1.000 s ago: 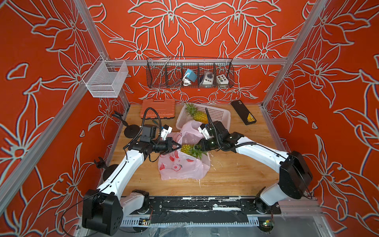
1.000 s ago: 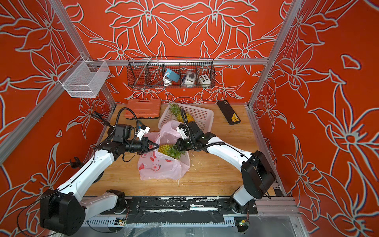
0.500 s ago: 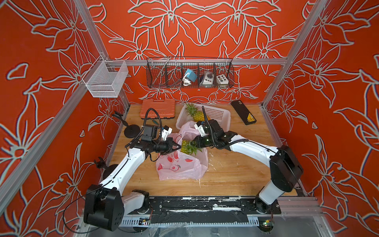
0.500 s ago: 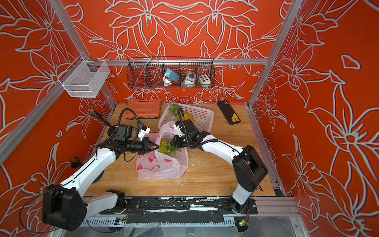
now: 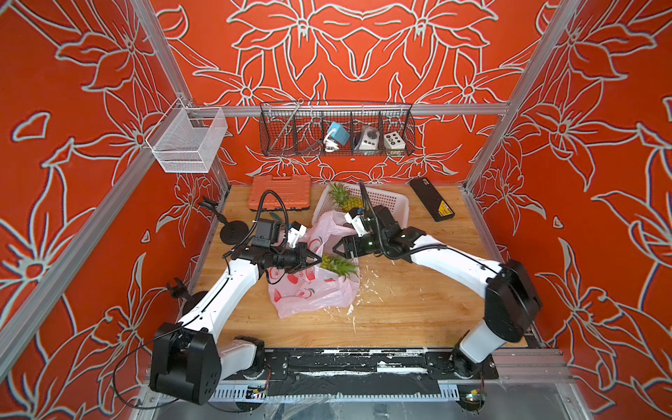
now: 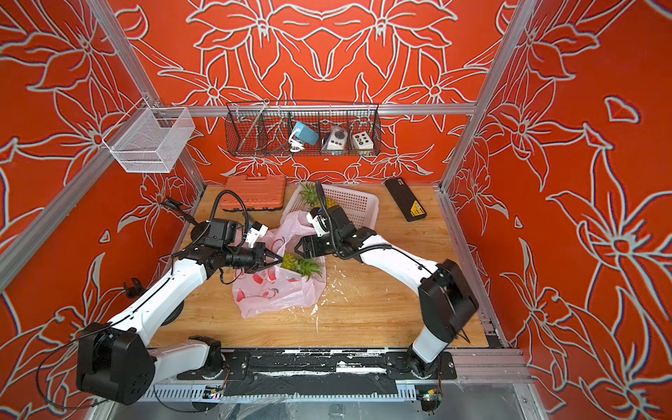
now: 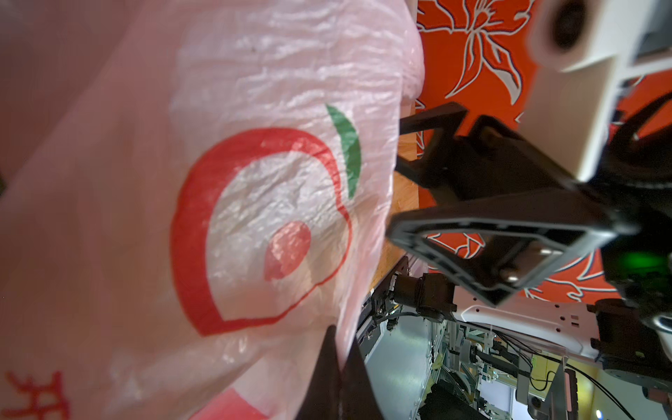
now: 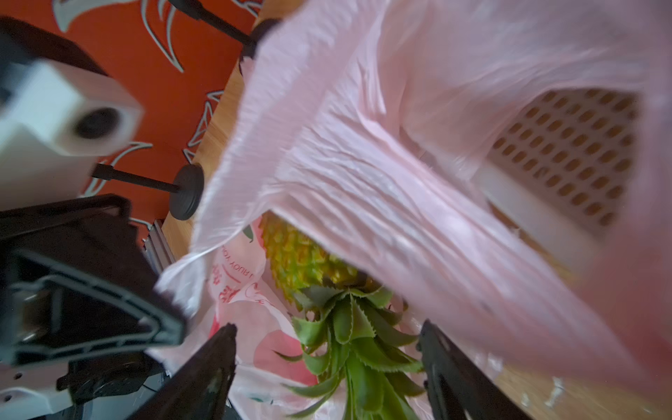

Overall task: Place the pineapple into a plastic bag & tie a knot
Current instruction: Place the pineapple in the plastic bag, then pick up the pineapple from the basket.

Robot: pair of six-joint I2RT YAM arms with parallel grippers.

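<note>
Inside plastic bag (image 8: 382,152): pineapple (image 8: 302,254)

Pineapple (image 5: 336,264) in open pink plastic bag (image 5: 312,287)

two pineapples (image 5: 338,264) (image 5: 342,196), one plastic bag (image 5: 312,291), one white basket (image 5: 385,200), two grippers (image 5: 315,260) (image 5: 336,249).

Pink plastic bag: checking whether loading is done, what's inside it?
Inside the pale-pink printed plastic bag, a yellow-green pineapple lies with its leafy crown at the mouth. Its far end is covered by film.
</note>
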